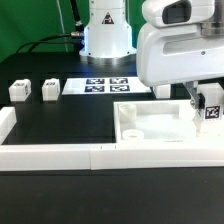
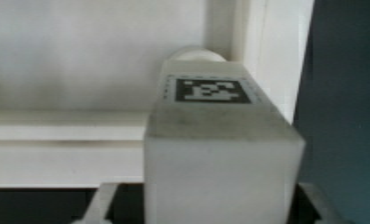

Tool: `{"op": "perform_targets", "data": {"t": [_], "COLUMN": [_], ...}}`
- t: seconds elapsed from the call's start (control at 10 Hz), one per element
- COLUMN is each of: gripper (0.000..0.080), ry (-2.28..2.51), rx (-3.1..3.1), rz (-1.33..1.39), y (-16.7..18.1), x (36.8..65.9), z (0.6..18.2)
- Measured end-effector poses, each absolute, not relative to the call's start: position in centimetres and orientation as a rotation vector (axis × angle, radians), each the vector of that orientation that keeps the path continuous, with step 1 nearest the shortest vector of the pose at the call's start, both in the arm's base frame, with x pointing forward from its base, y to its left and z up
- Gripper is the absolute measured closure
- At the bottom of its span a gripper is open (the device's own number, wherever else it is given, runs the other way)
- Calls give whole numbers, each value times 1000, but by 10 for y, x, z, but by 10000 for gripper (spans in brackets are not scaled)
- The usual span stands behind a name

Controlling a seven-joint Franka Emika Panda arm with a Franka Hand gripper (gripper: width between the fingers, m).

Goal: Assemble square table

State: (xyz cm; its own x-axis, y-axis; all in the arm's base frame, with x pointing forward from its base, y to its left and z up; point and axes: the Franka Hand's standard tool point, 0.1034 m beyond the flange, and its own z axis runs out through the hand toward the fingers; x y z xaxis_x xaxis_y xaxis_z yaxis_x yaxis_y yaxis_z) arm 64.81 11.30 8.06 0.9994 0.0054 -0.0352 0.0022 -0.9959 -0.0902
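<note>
Near: border wall (image 1: 90, 155) along front edge, probably a stop for squaring parts.
Tabletop (image 1: 150, 122) appears to sit against it, rim up, presumably so the corner holes face the legs.
Gripper (image 1: 207, 100) clamped on held leg (image 2: 217, 140) at tabletop edge on exterior view's right. Leg upright, tag visible; judged to be lining up for a corner hole.
Far finger mostly hidden behind leg. Hole beneath not visible; leg-to-tabletop contact unclear.
Farther: loose leg (image 1: 19, 90), second loose leg (image 1: 50, 90), marker board (image 1: 108, 86).
Fourth leg partly hidden behind gripper.
</note>
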Motion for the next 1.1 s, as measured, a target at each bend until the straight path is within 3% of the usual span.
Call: {"op": "perform_targets", "data": {"t": [1.1], "gripper": [508], "ry": [1682], "rx": [-2594], "rz": [28], "y": [98], "x": [640], "z": [77]}}
